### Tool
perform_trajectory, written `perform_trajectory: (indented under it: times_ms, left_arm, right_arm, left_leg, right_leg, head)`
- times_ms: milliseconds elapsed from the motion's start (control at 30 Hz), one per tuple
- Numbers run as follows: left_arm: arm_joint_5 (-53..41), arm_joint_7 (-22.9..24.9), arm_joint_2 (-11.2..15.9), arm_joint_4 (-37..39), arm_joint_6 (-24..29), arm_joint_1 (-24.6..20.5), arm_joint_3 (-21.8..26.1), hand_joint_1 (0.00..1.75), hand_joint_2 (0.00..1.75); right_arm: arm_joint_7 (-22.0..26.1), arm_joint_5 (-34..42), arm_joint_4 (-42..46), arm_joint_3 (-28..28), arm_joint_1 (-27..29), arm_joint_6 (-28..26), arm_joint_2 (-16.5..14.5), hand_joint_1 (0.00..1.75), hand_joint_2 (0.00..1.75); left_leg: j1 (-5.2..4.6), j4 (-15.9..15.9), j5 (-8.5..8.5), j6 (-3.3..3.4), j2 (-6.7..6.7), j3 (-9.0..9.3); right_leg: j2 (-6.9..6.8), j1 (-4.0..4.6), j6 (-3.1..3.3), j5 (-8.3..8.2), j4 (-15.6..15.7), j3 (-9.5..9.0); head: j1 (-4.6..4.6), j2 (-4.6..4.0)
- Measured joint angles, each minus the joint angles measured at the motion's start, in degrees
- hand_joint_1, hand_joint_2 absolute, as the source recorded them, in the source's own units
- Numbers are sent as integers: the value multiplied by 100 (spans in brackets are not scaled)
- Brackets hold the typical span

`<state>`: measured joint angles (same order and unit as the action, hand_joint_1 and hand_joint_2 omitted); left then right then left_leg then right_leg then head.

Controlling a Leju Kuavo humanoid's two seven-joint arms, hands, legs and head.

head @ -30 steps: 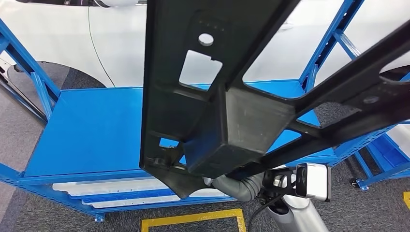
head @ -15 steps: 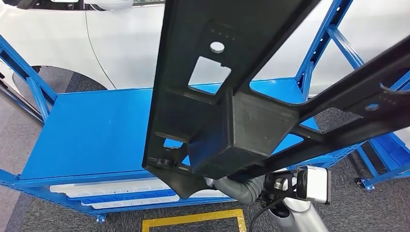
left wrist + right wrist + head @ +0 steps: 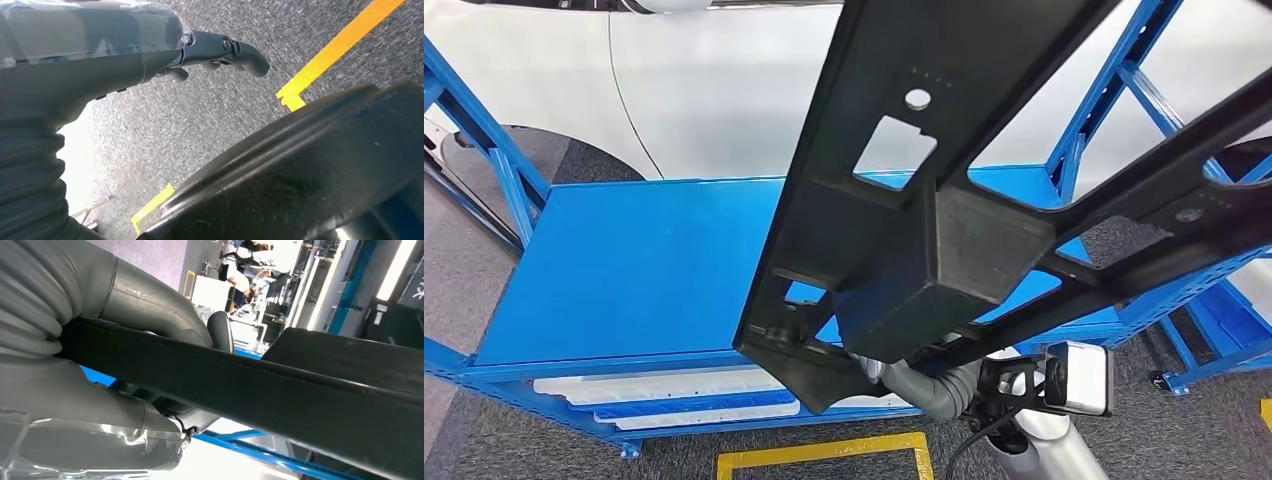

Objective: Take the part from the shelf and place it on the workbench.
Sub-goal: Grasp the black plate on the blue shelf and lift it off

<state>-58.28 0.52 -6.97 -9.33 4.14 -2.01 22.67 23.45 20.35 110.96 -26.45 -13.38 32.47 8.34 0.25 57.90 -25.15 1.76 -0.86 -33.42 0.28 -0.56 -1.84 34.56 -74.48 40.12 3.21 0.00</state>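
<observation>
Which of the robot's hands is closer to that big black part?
Right. The right hand grips the black part along its edge. The left hand hangs over the grey floor, holding nothing.

The bare blue shelf deck lies open, while the black part blocks its right side.

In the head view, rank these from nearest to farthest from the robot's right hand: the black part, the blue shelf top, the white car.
1. Black part: gripped by the right hand at its lower end.
2. Blue shelf top: just beyond the hand, ahead and to the left.
3. White car: farthest, behind the shelf.
</observation>
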Motion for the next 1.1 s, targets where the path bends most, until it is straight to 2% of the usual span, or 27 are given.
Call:
perform_trajectory:
  times_ms: [33,67,100,167,200,233,300,333,367,467,500,533,567,633,667,700,800,833,867,900,967,1000,1033,1067,1100]
  left_arm:
    - [1,1,0,0,1,0,0,0,175]
    - [2,1,-1,0,2,0,0,0,175]
    - [3,1,-2,0,4,0,0,0,175]
    - [8,2,-4,0,11,-1,0,0,175]
    - [14,3,-4,0,15,-1,1,0,175]
    - [24,4,-4,0,17,-1,1,0,175]
    - [49,8,1,0,23,3,3,0,175]
    - [61,10,3,0,31,5,5,0,175]
    - [71,11,5,0,38,6,7,0,175]
    - [88,15,8,0,82,0,16,0,175]
    - [88,18,9,0,99,-1,19,0,175]
    - [88,21,9,0,113,-2,21,0,175]
    - [87,27,10,0,117,3,22,0,175]
    - [85,39,14,0,117,23,22,0,175]
    - [85,44,16,0,117,32,22,0,175]
    - [85,45,16,0,117,39,22,0,175]
    - [86,41,15,0,120,44,22,0,175]
    - [86,39,13,0,124,44,22,0,175]
    - [87,38,10,0,131,44,22,0,175]
    - [87,36,8,0,137,44,22,0,175]
    - [88,31,7,0,146,44,22,0,175]
    - [88,28,7,0,146,44,22,0,175]
    - [88,26,7,0,146,44,22,0,175]
    - [88,25,7,0,146,44,22,0,175]
    - [87,23,7,0,146,43,22,0,175]
  right_arm:
    - [12,-2,-18,0,23,1,13,175,175]
    - [19,-3,-31,0,36,1,22,175,175]
    - [30,-2,-40,0,40,1,29,175,175]
    - [66,4,-52,1,45,0,34,175,175]
    - [87,10,-61,1,51,0,36,175,175]
    - [103,19,-76,2,62,1,38,175,175]
    - [124,37,-113,3,81,12,39,175,175]
    - [133,44,-133,3,86,22,38,175,175]
    - [145,49,-154,3,91,32,36,175,175]
    - [192,28,-216,3,144,31,24,175,175]
    - [203,13,-235,3,170,27,20,175,175]
    - [210,-6,-251,3,195,25,16,175,175]
    - [217,-30,-262,3,218,25,9,175,175]
    - [234,-80,-270,3,251,27,-11,175,175]
    - [244,-100,-269,3,263,32,-21,175,175]
    - [251,-110,-269,5,275,38,-29,175,175]
    - [261,-127,-268,15,320,56,-42,175,175]
    - [263,-131,-271,23,334,58,-46,175,175]
    - [268,-133,-274,34,347,60,-51,175,175]
    - [278,-134,-280,49,357,61,-56,175,175]
    - [313,-155,-302,83,396,73,-66,175,175]
    - [334,-174,-315,99,425,86,-72,175,175]
    - [352,-195,-326,115,455,104,-79,175,175]
    - [366,-214,-333,128,476,121,-85,175,175]
    - [374,-232,-337,137,488,133,-92,175,175]
  left_leg:
    - [-2,10,0,-1,-2,-4]
    - [-3,19,-2,-4,-5,-3]
    - [-4,26,-3,-9,-7,0]
    - [-16,30,5,-46,-18,-4]
    - [-19,26,15,-73,-21,-9]
    - [-22,17,29,-105,-25,-13]
    - [-25,23,28,-168,-25,-27]
    - [-28,102,-45,-201,-23,-62]
    - [-28,298,-193,-229,-20,-144]
    - [-17,1395,-793,-284,-15,-579]
    - [-16,1626,-863,-293,-14,-655]
    - [-14,1634,-820,-297,-14,-623]
    - [-11,1397,-677,-294,-14,-470]
    - [-7,595,-356,-270,-13,-10]
    - [-12,273,-265,-241,-15,162]
    - [-16,100,-233,-209,-18,242]
    - [-33,33,-191,-101,-33,217]
    - [-29,15,-160,-66,-28,205]
    - [-20,-5,-126,-29,-20,190]
    - [-8,-25,-92,7,-8,170]
    - [-12,-28,-41,43,9,102]
    - [-16,-24,-19,48,12,63]
    - [-19,-17,4,45,13,25]
    - [-20,-7,23,39,12,-9]
    - [-20,3,39,29,11,-36]
  right_leg:
    - [0,-2,7,-93,63,-39]
    - [1,-2,23,-278,367,-198]
    - [2,-1,48,-474,813,-426]
    - [7,27,98,-716,1502,-761]
    - [10,43,121,-745,1641,-815]
    - [11,59,141,-754,1653,-808]
    - [1,35,204,-803,1692,-799]
    - [-9,18,238,-830,1713,-797]
    - [-21,3,269,-855,1734,-791]
    - [-48,18,311,-891,1736,-743]
    - [-52,23,314,-899,1729,-726]
    - [-54,26,312,-906,1719,-711]
    - [-51,27,308,-910,1704,-702]
    - [-42,31,292,-908,1667,-689]
    - [-36,42,272,-908,1645,-673]
    - [-32,53,245,-915,1628,-654]
    - [-26,60,143,-963,1621,-601]
    - [-23,51,109,-947,1603,-585]
    - [-21,40,72,-862,1512,-544]
    - [-19,31,38,-709,1319,-464]
    - [-21,6,-23,-270,613,-183]
    - [-22,-5,-42,-107,264,-51]
    - [-23,-13,-53,-34,50,13]
    - [-23,-17,-53,-78,72,-41]
    - [-22,-18,-42,-208,318,-212]
  head:
    - [0,0]
    - [0,0]
    - [0,0]
    - [0,0]
    - [0,0]
    - [0,0]
    - [0,0]
    - [0,0]
    - [0,0]
    - [0,0]
    - [0,0]
    - [0,0]
    - [0,0]
    - [0,0]
    - [0,0]
    - [0,0]
    - [0,0]
    - [0,0]
    - [0,0]
    - [0,0]
    - [0,0]
    - [0,0]
    - [0,0]
    - [0,0]
    - [0,0]
